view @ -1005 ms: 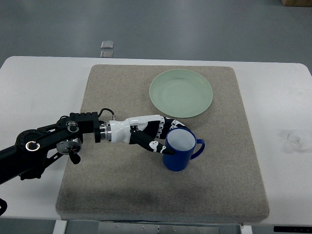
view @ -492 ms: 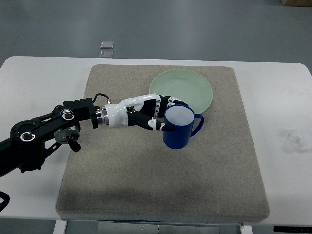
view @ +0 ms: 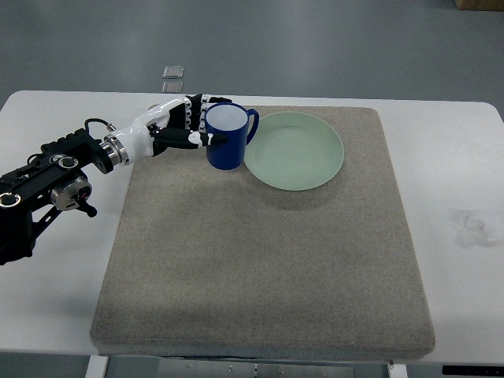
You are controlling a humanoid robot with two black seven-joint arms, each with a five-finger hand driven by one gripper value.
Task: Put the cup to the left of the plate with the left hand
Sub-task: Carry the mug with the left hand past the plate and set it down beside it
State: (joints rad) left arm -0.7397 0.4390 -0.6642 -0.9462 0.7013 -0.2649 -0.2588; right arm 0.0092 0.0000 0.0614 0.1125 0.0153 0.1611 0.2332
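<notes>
1. A grey-brown mat [view: 260,260] covers most of the white table [view: 461,228].
2. A faint smudge [view: 471,223] marks the table right of the mat.
3. Two small grey squares [view: 172,78] lie on the floor beyond the table.

White table [view: 465,169] – grey-brown mat [view: 260,260] flat on top.

The left arm [view: 47,189] is being shown as a black framework with round silver joint discs and a thin black cable looping near the wrist. A silver ring is being seen at the wrist, followed by a white shell. The left hand [view: 183,126] is being made up of white and black segmented fingers [view: 206,138].
</notes>
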